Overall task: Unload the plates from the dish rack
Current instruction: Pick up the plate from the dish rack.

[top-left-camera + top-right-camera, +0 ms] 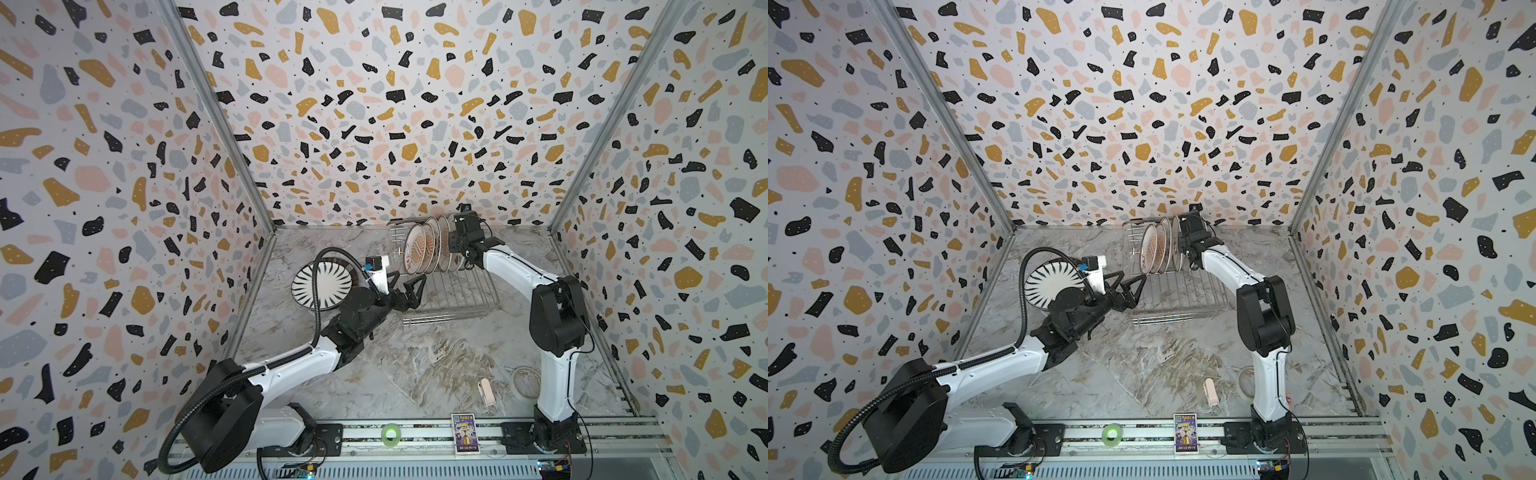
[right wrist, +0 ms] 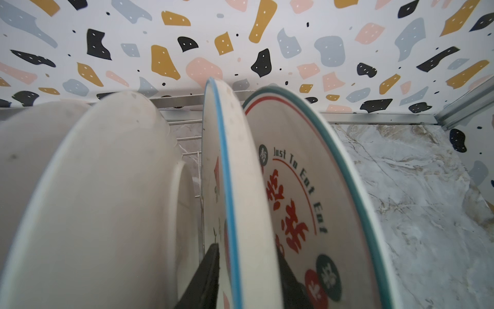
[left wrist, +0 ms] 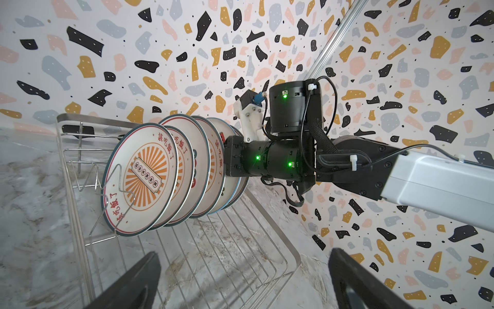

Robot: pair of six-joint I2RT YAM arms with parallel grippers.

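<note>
Right gripper (image 2: 246,247) straddles blue-rimmed white ceramic plate (image 2: 238,160), face mostly hidden; teal-rimmed neighbour plate (image 2: 307,192) reads "Just To Eat Eat". Left gripper (image 1: 411,282) gapes wide, nine o'clock of silver wire rack (image 1: 457,299).

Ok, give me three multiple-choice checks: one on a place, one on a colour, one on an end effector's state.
1. The black-striped plate is: A) flat on the table beside the dish rack; B) upright in the rack; C) stacked on another plate.
2. The plate between the right end effector's still-open fingers has a rim that is: A) brown; B) blue; C) black.
3. The left end effector is: A) shut on a plate; B) shut on a wire; C) open, empty.
A: it lies flat, apart from the rack. B: the right wrist view shows a blue edge. C: its fingers stand wide apart.
</note>
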